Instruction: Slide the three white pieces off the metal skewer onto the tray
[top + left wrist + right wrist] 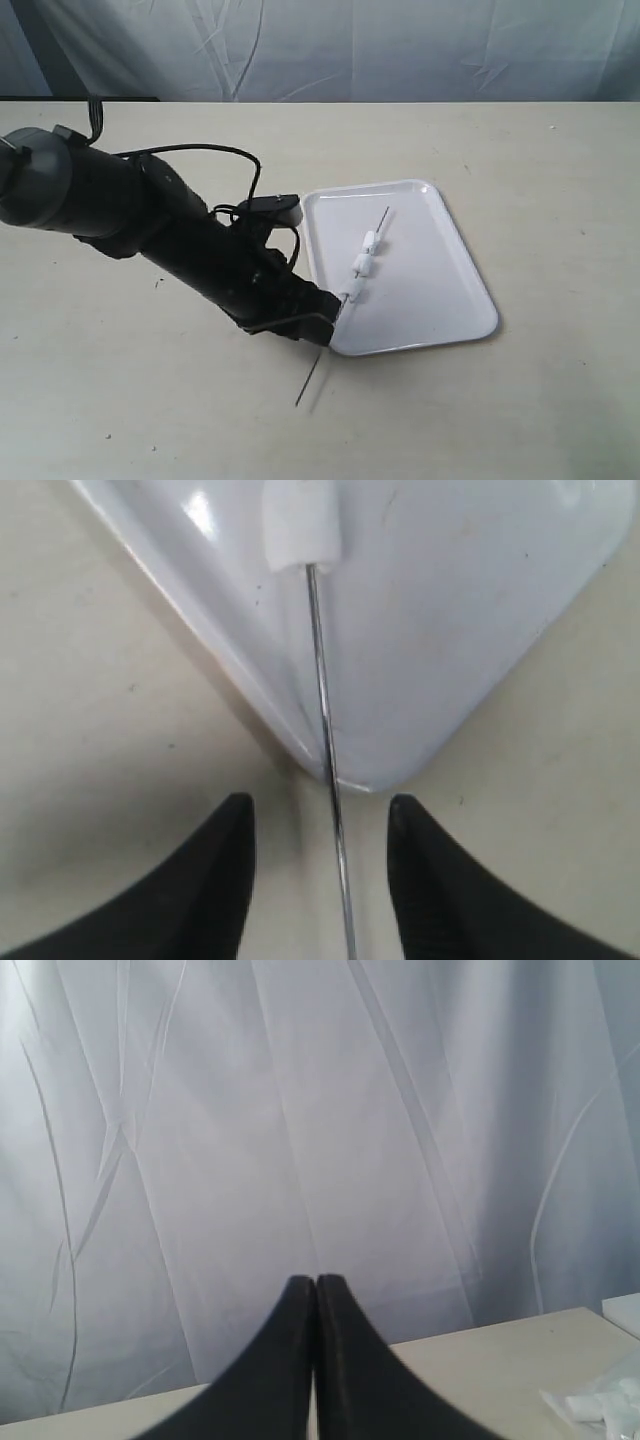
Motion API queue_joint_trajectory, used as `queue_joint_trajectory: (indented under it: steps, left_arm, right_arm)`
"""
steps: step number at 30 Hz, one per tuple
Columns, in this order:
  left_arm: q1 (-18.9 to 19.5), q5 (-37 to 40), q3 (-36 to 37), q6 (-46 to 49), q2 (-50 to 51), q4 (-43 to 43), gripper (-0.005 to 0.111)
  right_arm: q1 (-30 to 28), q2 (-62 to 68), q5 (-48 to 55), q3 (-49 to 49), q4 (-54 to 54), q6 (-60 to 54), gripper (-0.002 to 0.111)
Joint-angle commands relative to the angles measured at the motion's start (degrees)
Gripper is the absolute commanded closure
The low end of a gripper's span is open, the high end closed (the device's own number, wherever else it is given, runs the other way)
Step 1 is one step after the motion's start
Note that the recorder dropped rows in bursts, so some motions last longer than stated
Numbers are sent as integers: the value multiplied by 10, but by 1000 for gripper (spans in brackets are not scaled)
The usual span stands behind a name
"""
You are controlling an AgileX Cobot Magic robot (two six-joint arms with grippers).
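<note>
Cream bench, creased white curtain behind. Approach step: left tool partly open, straddling the metal skewer at its bare end, just off the tray corner. Next, probably: closing squarely on that thin rod. Right tool pressed together, raised, idle. On the tray: three white pieces, threaded on the skewer, nothing else.

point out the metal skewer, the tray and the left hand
metal skewer [322, 680], left wrist view, bare stretch of rod
tray [430, 275], exterior view, bare floor
left hand [320, 802], left wrist view, midway between fingertips
</note>
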Motion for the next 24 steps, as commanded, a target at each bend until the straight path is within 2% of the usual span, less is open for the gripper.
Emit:
queue_joint_trajectory:
  steps: [1, 10, 13, 17, 24]
  left_arm:
    - [-23, 21, -2, -5, 6, 7, 65]
    - [-54, 4, -2, -34, 44, 17, 66]
    - [-56, -1, -2, -56, 60, 54, 78]
    - [-56, 0, -2, -61, 66, 73, 105]
    - [-56, 18, -2, -61, 65, 94, 107]
  right_arm:
    - [2, -2, 2, 0, 1, 0, 109]
    - [2, -2, 5, 0, 2, 0, 109]
    - [2, -2, 5, 0, 2, 0, 109]
    - [2, -2, 5, 0, 2, 0, 109]
    - [2, -2, -2, 0, 12, 0, 109]
